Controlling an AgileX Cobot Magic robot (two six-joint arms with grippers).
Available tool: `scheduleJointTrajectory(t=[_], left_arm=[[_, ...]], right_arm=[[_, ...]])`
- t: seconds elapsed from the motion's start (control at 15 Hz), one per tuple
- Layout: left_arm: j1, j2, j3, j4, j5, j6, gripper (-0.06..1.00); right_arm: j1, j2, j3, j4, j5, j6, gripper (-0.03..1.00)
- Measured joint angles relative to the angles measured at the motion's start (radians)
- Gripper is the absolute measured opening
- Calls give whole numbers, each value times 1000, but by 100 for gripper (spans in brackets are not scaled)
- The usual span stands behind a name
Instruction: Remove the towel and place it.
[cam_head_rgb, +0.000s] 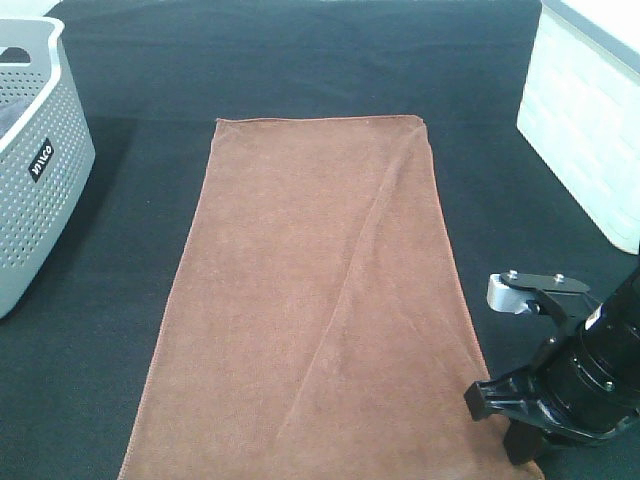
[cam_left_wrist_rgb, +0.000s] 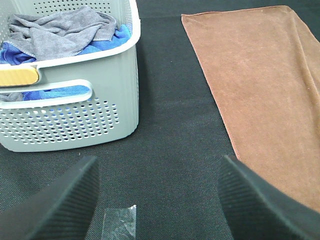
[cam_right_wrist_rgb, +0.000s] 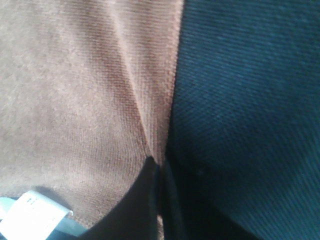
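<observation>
Pinching the towel at its near right edge, the right gripper has its fingers closed on a fold, but the cloth lies flat on the black surface, nothing lifted yet. The left gripper hangs open beside the basket, which holds grey and blue cloths, well clear.

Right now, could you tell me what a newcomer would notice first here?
The rust-brown towel lies spread along the middle of the black table cloth. The right gripper is shut on the towel's near right edge. At the left stands a grey perforated basket holding grey and blue cloths.
</observation>
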Motion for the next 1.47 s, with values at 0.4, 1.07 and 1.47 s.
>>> scheduleJointTrajectory(t=[0.4, 1.07, 1.47], left_arm=[[0, 0, 0, 0, 0, 0, 65], [0, 0, 0, 1, 0, -1, 65], [0, 0, 7, 1, 0, -2, 65]], right_arm=[[1, -4, 0, -60, 0, 69, 3], [0, -371, 17, -133, 131, 97, 67], [0, -923, -34, -165, 350, 109, 68]])
